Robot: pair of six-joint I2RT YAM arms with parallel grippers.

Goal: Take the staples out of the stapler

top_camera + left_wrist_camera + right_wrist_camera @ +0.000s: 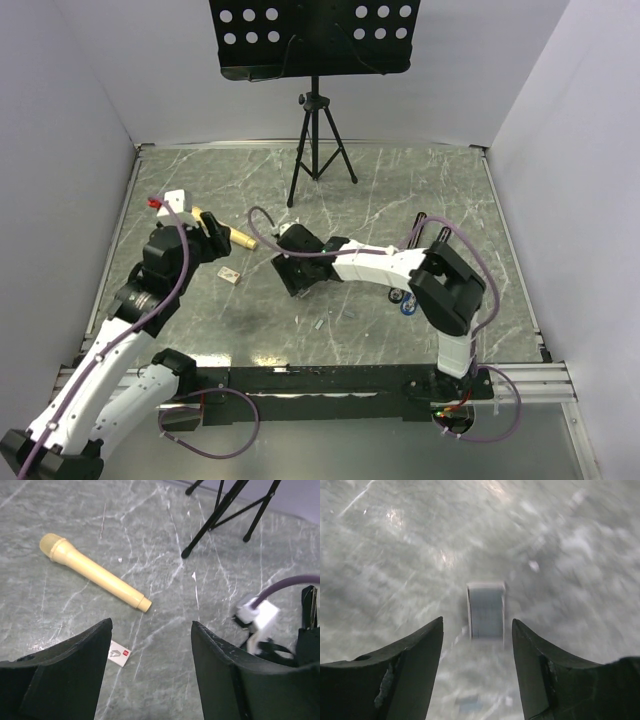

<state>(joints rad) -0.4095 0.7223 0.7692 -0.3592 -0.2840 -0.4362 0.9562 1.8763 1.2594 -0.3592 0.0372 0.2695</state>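
Small grey piece (486,612) blurred, long axis running straight ahead between parted right fingers (405,680), left fingers (65,680) also apart

Left arm (110,360): rises from its base at the near left, bent at the elbow, wrist reaching away along the left side.
Left gripper (151,624): tilted downward, its two black fingers (70,675) standing wide apart with nothing between them.
Right arm (385,265): upper link upright over its base, elbow sharply folded, white forearm stretched leftward toward the middle.
Right gripper (477,621): pointing down, fingers parted, nothing clamped (its wrist view is blurred).
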